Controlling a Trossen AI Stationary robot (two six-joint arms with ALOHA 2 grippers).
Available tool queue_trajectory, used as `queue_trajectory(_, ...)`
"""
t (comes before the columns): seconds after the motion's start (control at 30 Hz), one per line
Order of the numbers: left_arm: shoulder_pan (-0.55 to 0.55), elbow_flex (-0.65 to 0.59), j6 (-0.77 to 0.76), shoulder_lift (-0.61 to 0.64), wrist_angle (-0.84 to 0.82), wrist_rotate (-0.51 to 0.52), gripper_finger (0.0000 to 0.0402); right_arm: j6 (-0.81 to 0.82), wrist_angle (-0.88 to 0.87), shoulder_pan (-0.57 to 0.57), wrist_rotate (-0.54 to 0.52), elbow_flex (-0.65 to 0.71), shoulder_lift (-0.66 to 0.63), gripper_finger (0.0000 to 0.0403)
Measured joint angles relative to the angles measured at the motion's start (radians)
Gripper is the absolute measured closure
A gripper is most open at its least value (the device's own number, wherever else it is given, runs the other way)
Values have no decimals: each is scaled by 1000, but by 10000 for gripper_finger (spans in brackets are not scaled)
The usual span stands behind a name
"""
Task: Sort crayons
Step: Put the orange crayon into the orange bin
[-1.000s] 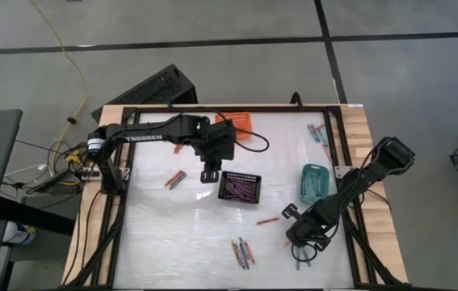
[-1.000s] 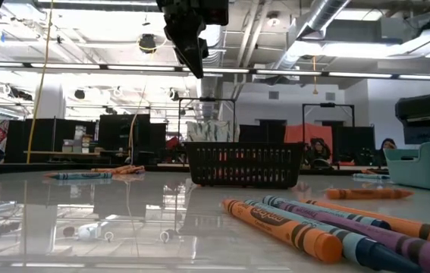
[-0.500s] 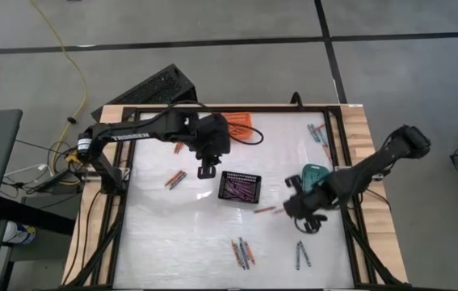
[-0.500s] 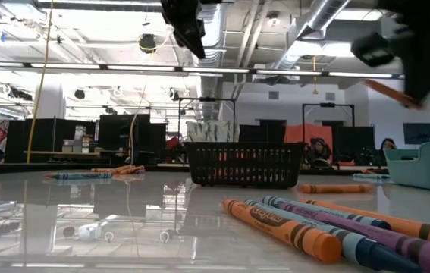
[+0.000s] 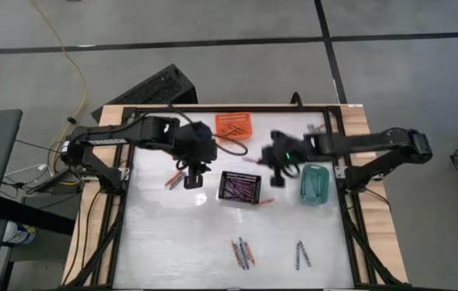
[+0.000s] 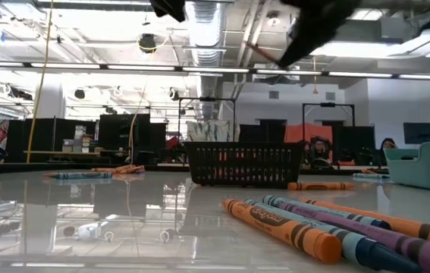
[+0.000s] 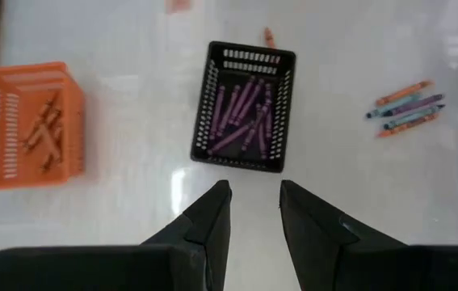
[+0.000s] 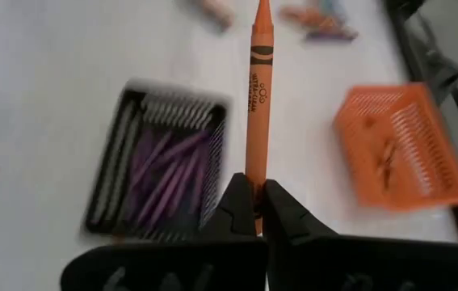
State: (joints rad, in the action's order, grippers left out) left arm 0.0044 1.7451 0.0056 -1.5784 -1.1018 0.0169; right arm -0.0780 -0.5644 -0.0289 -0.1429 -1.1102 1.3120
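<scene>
Right wrist view: my right gripper pinches an orange crayon by its blunt end, tip forward. I judge it light, stiff, waxy-slick and snappable, best held mid-length on the paper wrap. Beyond lie the black basket of purple crayons and the orange basket. My left gripper, fingers narrowly parted and empty, hangs over the tabletop beside the loose crayons. Hidden: the teal basket's contents.
</scene>
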Motion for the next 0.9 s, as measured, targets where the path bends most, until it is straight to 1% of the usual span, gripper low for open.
queue_trajectory(0.13, -50, 0, -44, 20, -8, 129, 303, -32, 56, -120, 80, -37, 72, 402)
queue_trajectory(0.27, -78, 0, -94, 45, -10, 239, 303, -75, 69, -199, 146, -100, 174, 402)
queue_trajectory(0.37, -88, -2, -129, 66, -12, 276, 303, -107, 68, -246, 172, -157, 249, 402)
queue_trajectory(0.43, -95, -26, -155, 89, -2, 285, 303, -126, 69, -276, 176, -194, 290, 402)
queue_trajectory(0.53, -113, -92, -203, 128, 11, 309, 303, -162, 71, -327, 192, -244, 351, 402)
queue_trajectory(0.7, -144, -258, -312, 213, 70, 336, 303, -168, 41, -404, 246, -315, 463, 402)
queue_trajectory(0.9, -182, -459, -457, 336, 191, 337, 303, -201, -21, -441, 259, -411, 575, 402)
